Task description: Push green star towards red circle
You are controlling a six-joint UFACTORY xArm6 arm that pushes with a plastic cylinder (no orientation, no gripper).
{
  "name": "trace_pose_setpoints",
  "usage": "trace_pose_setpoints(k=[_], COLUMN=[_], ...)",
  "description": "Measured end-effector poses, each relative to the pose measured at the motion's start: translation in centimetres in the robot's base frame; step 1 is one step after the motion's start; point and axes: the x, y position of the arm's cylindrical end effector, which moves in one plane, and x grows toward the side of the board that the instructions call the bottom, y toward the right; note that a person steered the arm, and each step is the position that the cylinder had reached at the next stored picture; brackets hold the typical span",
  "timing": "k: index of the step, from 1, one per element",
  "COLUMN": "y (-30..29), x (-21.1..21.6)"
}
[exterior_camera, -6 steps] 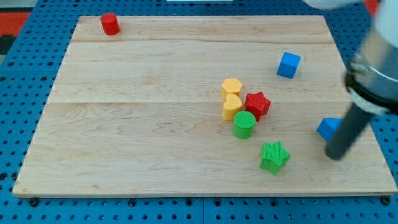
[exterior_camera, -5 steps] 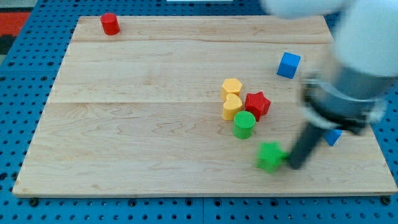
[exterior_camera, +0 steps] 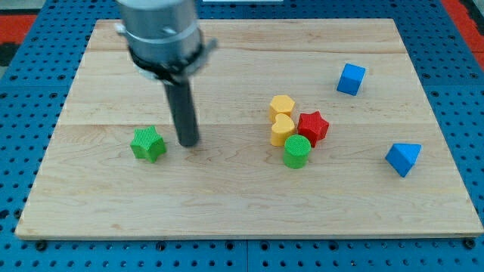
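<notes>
Blue pegboard [exterior_camera: 23, 113] all round, red patch at the view's top left corner. Pale wooden board [exterior_camera: 227, 196] on it, plank seams running left to right.

Arm housing [exterior_camera: 161, 34], grey and slightly blurred, at the view's top, left of centre, hiding part of the board's top edge. Dark rod [exterior_camera: 183, 106] straight down from it. My tip [exterior_camera: 189, 143] on the board, just to the view's right of the green star [exterior_camera: 147, 143], apart by a narrow gap or perhaps barely touching; hard to judge at this angle. No jaws on this rig, only the rod, so nothing to spread or pinch.

Green star left of centre, level with the lower plank seam. Red circle: not showing anywhere; top left area partly covered by the housing.

Cluster right of centre, all touching or nearly so: yellow hexagon-like block [exterior_camera: 282, 106] uppermost, yellow heart-like block [exterior_camera: 282, 129] just below it, red star [exterior_camera: 312, 125] to their right, green cylinder [exterior_camera: 296, 152] lowest, against heart and star.

Blue cube [exterior_camera: 351, 78] alone toward the view's upper right. Blue triangular block [exterior_camera: 403, 159] alone near the right edge, well apart from the cluster.
</notes>
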Motion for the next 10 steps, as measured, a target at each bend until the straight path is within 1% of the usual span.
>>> trace_pose_setpoints(k=[1, 2, 3, 4, 5, 6, 7, 8, 9, 10], y=[0.0, -8.0, -9.9, -10.5, -7.8, -4.5, -6.8, -9.6, -6.2, 0.7], x=[5.7, 2.1, -2.4, -4.0, -9.7, -13.4, -11.3, -12.1, -16.6, -18.6])
